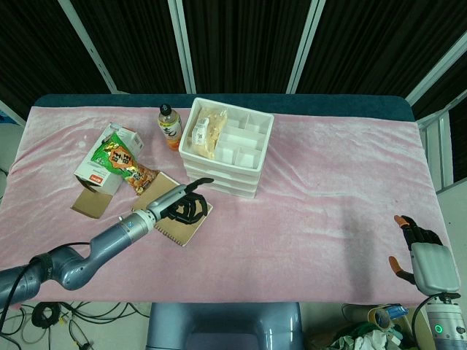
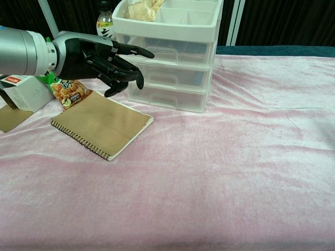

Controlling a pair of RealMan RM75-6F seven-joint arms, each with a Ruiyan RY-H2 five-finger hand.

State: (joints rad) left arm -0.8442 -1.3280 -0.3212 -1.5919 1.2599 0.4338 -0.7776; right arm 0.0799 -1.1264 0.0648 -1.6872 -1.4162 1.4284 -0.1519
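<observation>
My left hand (image 1: 186, 203) hovers over the brown spiral notebook (image 1: 177, 230), just in front of the white three-drawer unit (image 1: 228, 154). In the chest view the left hand (image 2: 112, 61) holds nothing; its fingers are loosely curled and apart, one reaching toward the upper drawers (image 2: 170, 52). The notebook (image 2: 102, 124) lies flat below it. A green snack bag (image 2: 64, 88) leans on a white carton (image 2: 23, 91) to the hand's left. My right hand (image 1: 422, 255) is far away at the table's near right corner, empty with fingers spread.
An orange drink bottle (image 1: 169, 122) stands left of the drawer unit. The unit's top tray holds a pale snack packet (image 1: 206, 131). A brown cardboard piece (image 1: 87, 205) lies by the carton. A pink cloth (image 1: 336, 189) covers the table.
</observation>
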